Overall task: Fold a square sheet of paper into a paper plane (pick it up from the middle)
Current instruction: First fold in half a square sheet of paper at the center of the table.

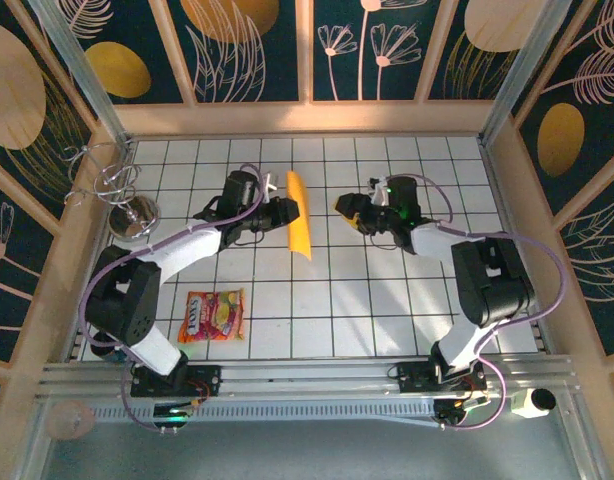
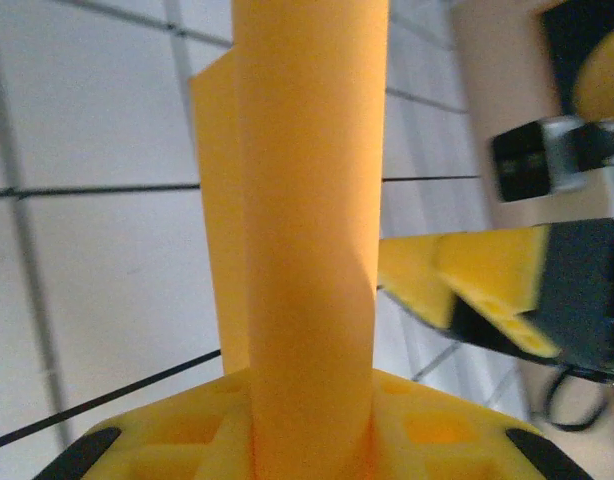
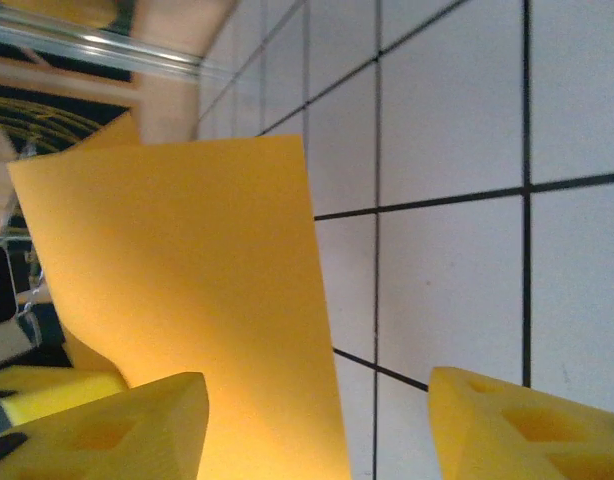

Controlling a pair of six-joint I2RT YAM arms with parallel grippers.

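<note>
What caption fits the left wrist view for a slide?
Jaws of the left gripper shut on the folded orange sheet over the tiled table; the right gripper beside it.

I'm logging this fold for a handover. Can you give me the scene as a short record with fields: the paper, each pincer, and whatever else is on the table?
paper: orange paper sheet, folded over, a narrow strip from above
left pincer: left pincer shut on the sheet
right pincer: right pincer open, apart from the sheet, holding nothing
paper on table: cannot tell if it touches the tiled table
other items: snack packet near the left arm; metal wire stand at the far left
fold status: not yet a finished plane
</note>
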